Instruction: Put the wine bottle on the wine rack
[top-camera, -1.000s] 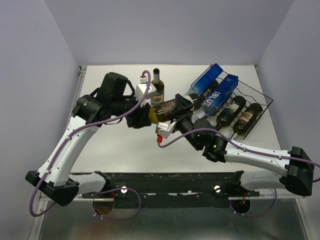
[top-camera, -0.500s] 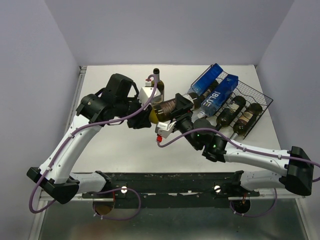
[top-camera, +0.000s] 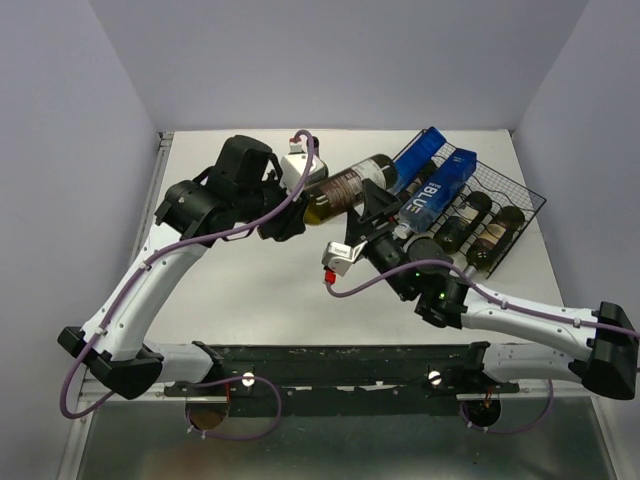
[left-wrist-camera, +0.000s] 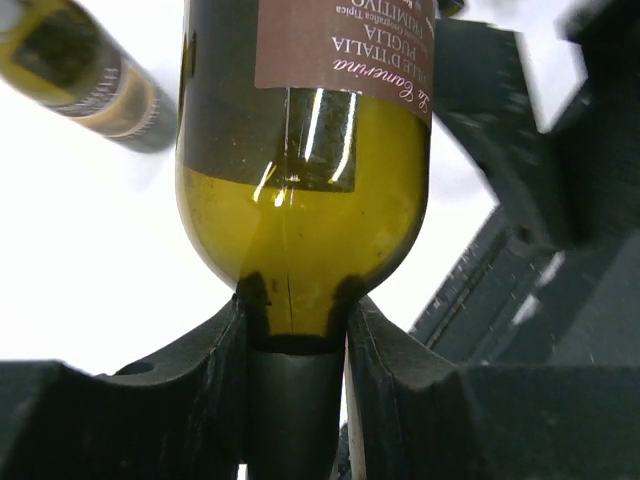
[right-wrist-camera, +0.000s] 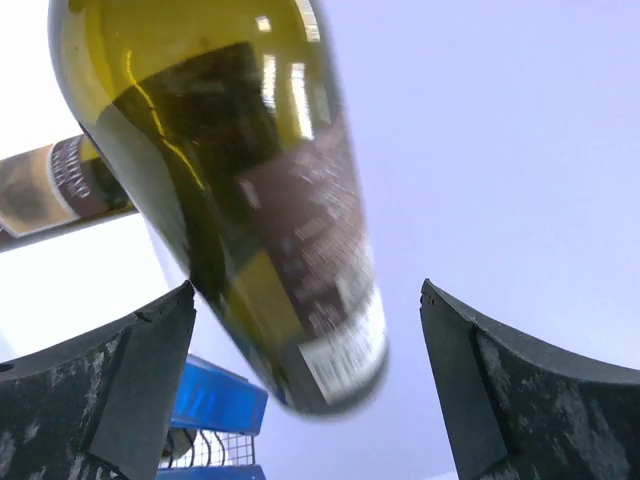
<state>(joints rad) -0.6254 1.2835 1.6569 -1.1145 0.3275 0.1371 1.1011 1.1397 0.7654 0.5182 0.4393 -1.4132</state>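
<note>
The wine bottle (top-camera: 345, 186) is green glass with a brown label and hangs in the air, lying nearly level, base toward the rack. My left gripper (top-camera: 288, 218) is shut on its neck; in the left wrist view (left-wrist-camera: 295, 310) both fingers (left-wrist-camera: 215, 370) clamp the neck below the shoulder. My right gripper (top-camera: 372, 212) is open just below the bottle's body. In the right wrist view (right-wrist-camera: 305, 290) the bottle (right-wrist-camera: 250, 210) passes above and between the spread fingers without touching them. The black wire wine rack (top-camera: 515, 200) stands at the right.
Two blue-labelled bottles (top-camera: 432, 175) and three dark bottles (top-camera: 480, 232) lie on the rack. A second bottle shows behind the held one in the left wrist view (left-wrist-camera: 75, 70) and the right wrist view (right-wrist-camera: 60, 195). The purple walls enclose the table.
My left gripper has swung the bottle's base up and right toward the rack. My right gripper, which was around the bottle's body, now sits open below it.
</note>
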